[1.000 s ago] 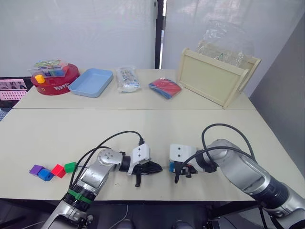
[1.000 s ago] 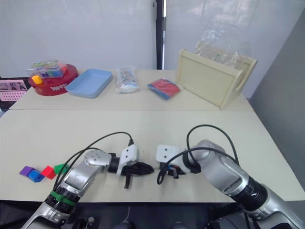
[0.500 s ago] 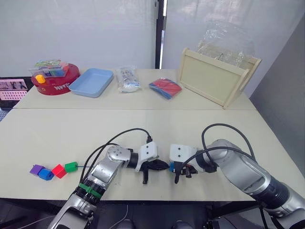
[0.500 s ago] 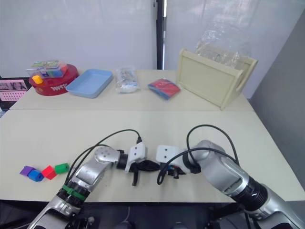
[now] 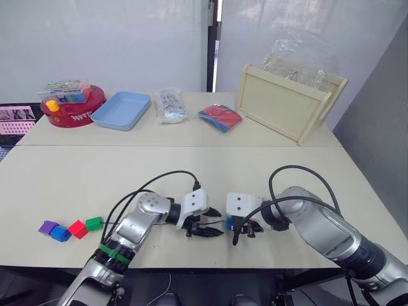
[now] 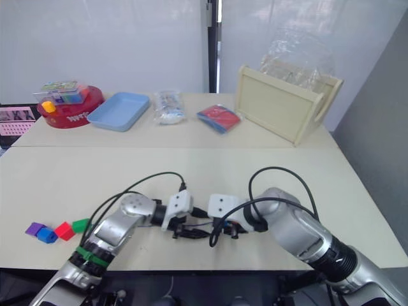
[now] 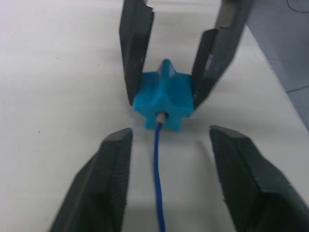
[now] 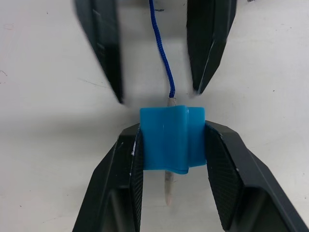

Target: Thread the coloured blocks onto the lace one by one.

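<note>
1. The right hand [image 8: 166, 159] sits low over the near edge of the worktop [image 5: 191, 172], pinching the light blue block [image 8: 166, 140] between its two fingers.
2. The lace [image 8: 161, 53] passes through the light blue block — its pale tip [image 8: 167, 188] sticks out on the right hand's side, and the dark-blue cord leaves the other side toward the left hand.
3. The left hand [image 7: 166, 145] faces the right hand, just beside it, with its fingers spread. The cord stretches through the air between them, touching neither finger.
4. In the left wrist view the block shows a star-like outline, with the pale tip's base entering its hole at the side facing the left hand.
5. Four blocks lie in a short row near the worktop's front left edge, well apart from both hands: purple block [image 5: 46, 226], blue block [image 5: 61, 234], red block [image 5: 78, 229], green block [image 5: 94, 223]. Neighbours in the row touch or nearly touch.
6. A thin line of cord runs from the green block toward the left arm — whether it passes through the four blocks cannot be told.
7. On the far worktop, left to right: a red tin [image 5: 73, 111] carrying a clear box and a yellow piece, a light blue tray [image 5: 122, 109], a clear packet [image 5: 170, 106], a red-and-blue packet [image 5: 220, 118], and a wooden tray [image 5: 287, 105] tipped on its side with clear plastic behind it.
</note>
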### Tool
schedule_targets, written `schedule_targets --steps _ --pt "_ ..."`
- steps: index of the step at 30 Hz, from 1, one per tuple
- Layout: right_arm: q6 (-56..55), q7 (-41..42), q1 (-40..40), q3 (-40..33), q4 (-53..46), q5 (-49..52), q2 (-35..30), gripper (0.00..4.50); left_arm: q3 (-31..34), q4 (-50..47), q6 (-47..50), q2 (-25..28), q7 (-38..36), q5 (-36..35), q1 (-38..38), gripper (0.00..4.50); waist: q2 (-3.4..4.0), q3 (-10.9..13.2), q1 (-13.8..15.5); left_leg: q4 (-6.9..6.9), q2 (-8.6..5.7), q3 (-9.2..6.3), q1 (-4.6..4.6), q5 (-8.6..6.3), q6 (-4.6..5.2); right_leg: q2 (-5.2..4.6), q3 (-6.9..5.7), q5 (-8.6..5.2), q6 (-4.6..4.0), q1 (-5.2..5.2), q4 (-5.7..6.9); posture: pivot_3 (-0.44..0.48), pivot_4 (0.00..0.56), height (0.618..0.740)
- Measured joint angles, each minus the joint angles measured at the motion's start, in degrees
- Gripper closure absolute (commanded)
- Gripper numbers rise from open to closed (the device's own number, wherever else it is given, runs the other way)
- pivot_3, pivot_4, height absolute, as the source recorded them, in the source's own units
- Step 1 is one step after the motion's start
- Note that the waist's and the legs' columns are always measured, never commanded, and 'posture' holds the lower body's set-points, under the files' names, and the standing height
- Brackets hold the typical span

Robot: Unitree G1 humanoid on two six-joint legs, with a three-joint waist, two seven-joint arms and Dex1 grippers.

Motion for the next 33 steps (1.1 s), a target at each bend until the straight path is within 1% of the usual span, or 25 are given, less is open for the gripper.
schedule_targets --steps 3,7,10,17,18,27,33 --pt "0.0 0.1 0.0 0.1 0.1 0.0 0.1 3.18 1.0 -1.0 -0.1 3.1 0.0 0.0 1.1 1.29 0.0 0.0 0.0 0.0 -0.01 0.0 0.0 0.0 0.0 -0.02 0.0 0.0 0.0 0.01 -0.01 0.0 0.15 0.74" --pt "-0.3 0.1 -0.2 0.3 0.6 0.0 0.4 3.18 1.0 -1.0 -0.1 4.0 0.6 0.4 1.9 1.29 -0.01 0.0 0.0 0.0 0.01 0.0 0.02 0.0 0.0 0.0 0.0 0.0 0.0 0.01 0.0 0.0 0.15 0.74" --pt "-0.3 0.1 -0.2 0.3 0.6 0.0 0.5 3.18 1.0 -1.0 0.4 3.9 1.6 0.5 1.9 2.1 -0.02 0.0 0.0 0.0 0.01 0.0 0.03 0.0 0.0 0.01 0.0 0.0 0.0 0.01 0.0 0.0 0.15 0.74" --pt "-0.3 0.0 -0.2 0.4 0.6 0.0 0.5 3.18 0.9 -0.8 1.5 3.3 3.5 1.0 1.4 4.45 -0.03 0.0 0.0 0.0 0.01 0.0 0.03 0.0 0.01 0.01 0.0 0.0 0.0 0.01 0.0 0.0 0.15 0.74" --pt "-0.3 0.0 -0.2 0.4 0.6 0.0 0.5 3.18 0.8 -0.8 1.4 3.3 3.5 1.1 1.3 4.5 -0.03 0.0 0.0 0.0 0.01 0.0 0.03 0.0 0.01 0.01 0.0 0.0 0.0 0.02 0.0 0.0 0.15 0.74" --pt "-0.3 -0.2 -0.1 0.5 0.5 0.0 0.5 3.18 0.7 -0.2 0.9 2.3 3.1 1.0 1.3 4.5 -0.04 0.0 0.1 0.0 0.0 0.0 0.03 0.0 0.0 0.0 0.0 0.0 0.0 0.02 0.0 0.0 0.15 0.74" --pt "-0.3 -0.3 -0.1 0.4 0.5 0.0 0.7 3.18 0.4 1.4 1.2 -1.4 3.1 0.6 0.9 4.5 -0.05 0.0 0.1 0.0 0.01 0.0 0.02 0.0 0.0 0.01 0.0 0.0 0.0 0.02 0.0 0.0 0.15 0.74"
